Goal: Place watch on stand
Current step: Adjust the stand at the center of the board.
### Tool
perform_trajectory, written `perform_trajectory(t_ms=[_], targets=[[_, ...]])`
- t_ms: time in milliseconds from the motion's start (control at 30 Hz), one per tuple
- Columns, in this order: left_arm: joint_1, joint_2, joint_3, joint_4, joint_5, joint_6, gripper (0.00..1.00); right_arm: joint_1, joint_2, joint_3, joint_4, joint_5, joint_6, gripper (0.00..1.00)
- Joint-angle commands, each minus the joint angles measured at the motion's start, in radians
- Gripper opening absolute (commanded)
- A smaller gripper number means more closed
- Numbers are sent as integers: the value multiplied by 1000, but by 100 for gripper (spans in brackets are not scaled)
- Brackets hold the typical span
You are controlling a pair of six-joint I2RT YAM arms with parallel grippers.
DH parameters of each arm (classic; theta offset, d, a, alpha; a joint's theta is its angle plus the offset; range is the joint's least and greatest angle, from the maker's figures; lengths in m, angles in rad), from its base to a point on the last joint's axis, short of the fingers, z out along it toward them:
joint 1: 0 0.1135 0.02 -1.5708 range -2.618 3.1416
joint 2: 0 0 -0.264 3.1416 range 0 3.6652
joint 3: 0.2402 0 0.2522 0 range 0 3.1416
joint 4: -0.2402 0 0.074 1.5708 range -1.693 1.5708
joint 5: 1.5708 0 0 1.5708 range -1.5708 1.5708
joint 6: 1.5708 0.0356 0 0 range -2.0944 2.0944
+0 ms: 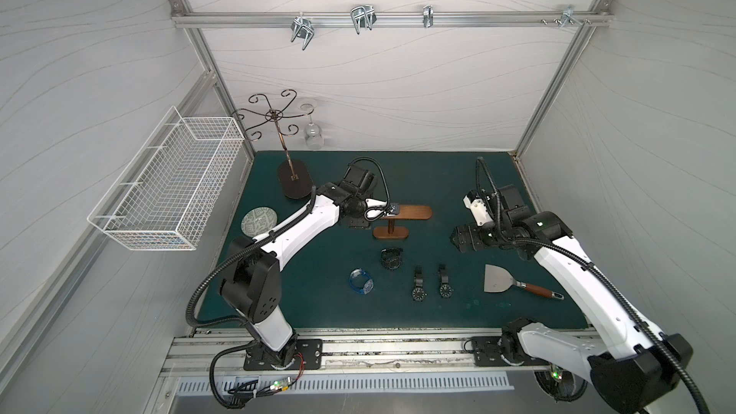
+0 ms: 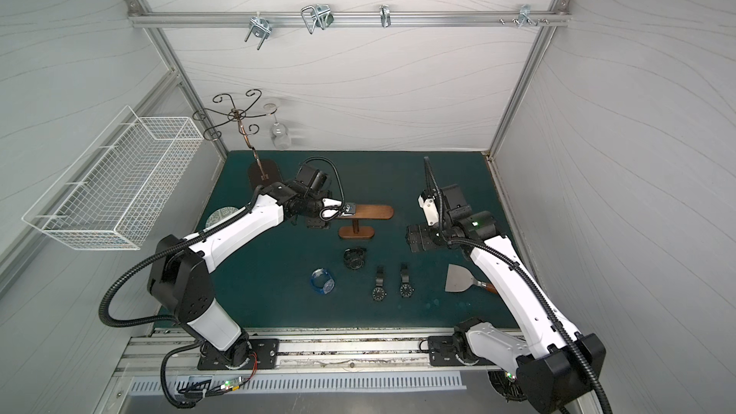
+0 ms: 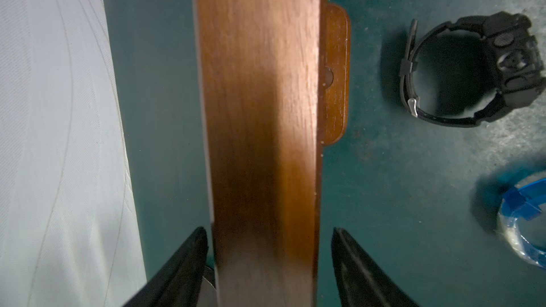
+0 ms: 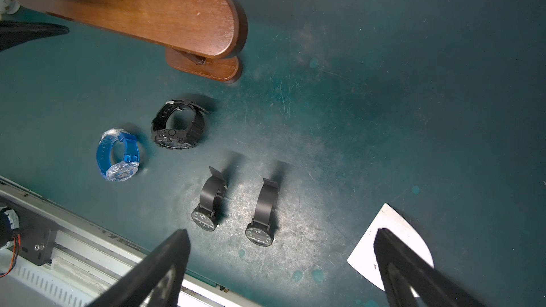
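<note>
Top views high overhead, wrist views close, both showing stand (image 3: 260, 113)

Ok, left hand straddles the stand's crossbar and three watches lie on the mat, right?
Four watches, not three: right wrist view shows a chunky black watch, a blue watch and two slim black watches. The left hand does straddle the crossbar.

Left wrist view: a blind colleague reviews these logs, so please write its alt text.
The left gripper straddles the flat crossbar of the wooden stand, one finger on each side. Beside the stand, a black watch and a blue watch lie on the green mat.
</note>
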Motion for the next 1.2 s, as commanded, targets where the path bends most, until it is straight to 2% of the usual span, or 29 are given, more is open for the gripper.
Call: perform_trajectory(t_ms=[0,367,833,1167], targets=[[-6,17,3,17,15,-4,69,-6,-8,0,-5,-10,-25,99],[-5,31,11,28,8,2,65,-13,-9,-7,-1,-13,-29,99],[-4,38,14,21,10,22,54,-7,-35,-56,-5,-13,-34,99],[1,45,16,35,1,39,52,-9,-24,-71,21,-60,53,99]])
